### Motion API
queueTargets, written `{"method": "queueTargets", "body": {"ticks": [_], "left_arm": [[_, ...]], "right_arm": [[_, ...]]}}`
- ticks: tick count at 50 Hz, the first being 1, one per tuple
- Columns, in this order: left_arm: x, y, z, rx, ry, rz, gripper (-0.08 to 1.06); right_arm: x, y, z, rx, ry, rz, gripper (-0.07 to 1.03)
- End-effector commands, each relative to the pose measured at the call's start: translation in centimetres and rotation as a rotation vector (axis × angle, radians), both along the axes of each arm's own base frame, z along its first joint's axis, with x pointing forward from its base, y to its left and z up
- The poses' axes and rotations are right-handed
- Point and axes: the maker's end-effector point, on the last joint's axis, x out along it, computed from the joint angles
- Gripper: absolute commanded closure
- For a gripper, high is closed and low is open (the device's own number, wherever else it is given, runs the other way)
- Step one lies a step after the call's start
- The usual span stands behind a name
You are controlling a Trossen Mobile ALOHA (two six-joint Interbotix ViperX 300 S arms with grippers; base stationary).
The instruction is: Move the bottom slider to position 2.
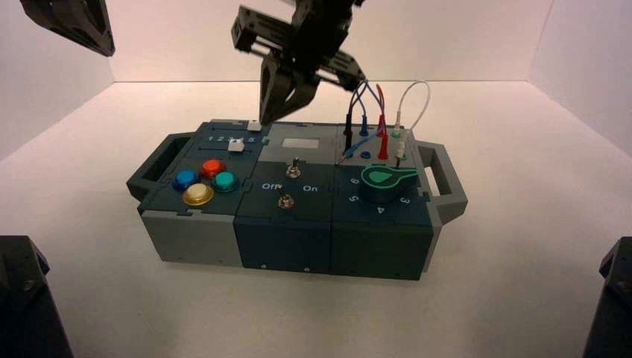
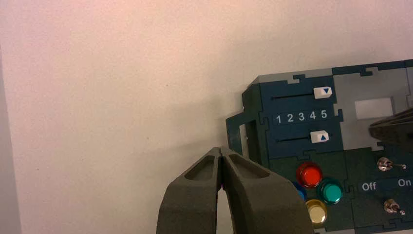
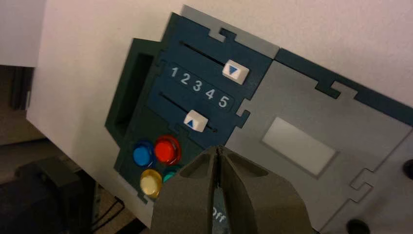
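We log the left gripper (image 2: 219,150) and right gripper (image 3: 218,148) as a matching pair: dark grey, matte fingers (image 2: 191,207), wide at the base, tapering to blunt narrow tips, each with a recessed facet near the end. We tag the right arm (image 1: 322,26) black and angular, with a blocky crossbar (image 1: 262,31), plus black housings (image 1: 30,313) at both lower corners of the high view, each carrying a round screw head (image 1: 28,285).

high view behind, wrists overhead, all sharing box (image 1: 305,257)
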Motion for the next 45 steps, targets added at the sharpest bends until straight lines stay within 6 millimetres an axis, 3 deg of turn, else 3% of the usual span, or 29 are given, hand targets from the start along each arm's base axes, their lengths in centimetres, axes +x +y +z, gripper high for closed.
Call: {"method": "queueTargets", "body": {"ticks": [1, 45], "left_arm": [[0.4, 0.1, 0.6, -0.007, -0.019, 0.009, 1.01], [0.2, 0.1, 0.1, -0.003, 0.01, 0.009, 1.01]], "right_arm": [[0.9, 1.3, 1.0, 0.033, -0.026, -0.004, 0.99], [1.1, 2.4, -1.5, 0.044, 0.069, -0.076, 0.99]]}}
